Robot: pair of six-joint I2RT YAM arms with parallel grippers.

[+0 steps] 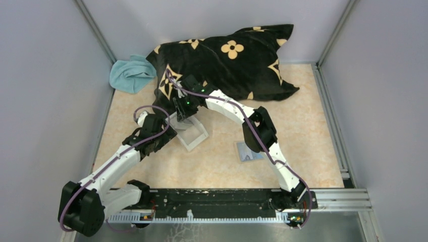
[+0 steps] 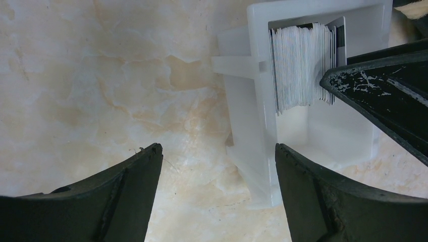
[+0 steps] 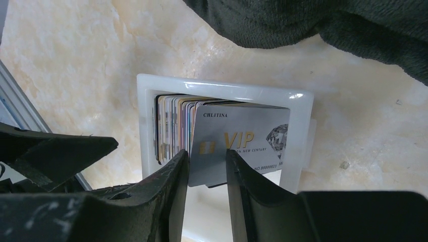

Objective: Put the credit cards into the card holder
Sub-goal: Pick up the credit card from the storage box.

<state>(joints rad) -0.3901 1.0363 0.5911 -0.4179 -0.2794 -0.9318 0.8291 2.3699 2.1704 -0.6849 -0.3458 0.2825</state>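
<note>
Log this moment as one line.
left gripper: open, beside clear tray | right gripper: jaws open astride silver VIP card in tray | blue card: on table

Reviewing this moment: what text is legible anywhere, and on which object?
"CHLITINA": top left of the silver card fronting the stack in the clear tray.
"VIP": gold, mid-card.
"NEW CENTURY": small, beneath it.
"NO 888...": lower edge, remainder unclear.
The blue card lying apart: print too small.

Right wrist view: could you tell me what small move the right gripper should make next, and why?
Probably close the right gripper on the leaning silver VIP card before lifting: its fingers seem to straddle that card's near edge with a gap, and the card stands in the clear plastic tray.
</note>
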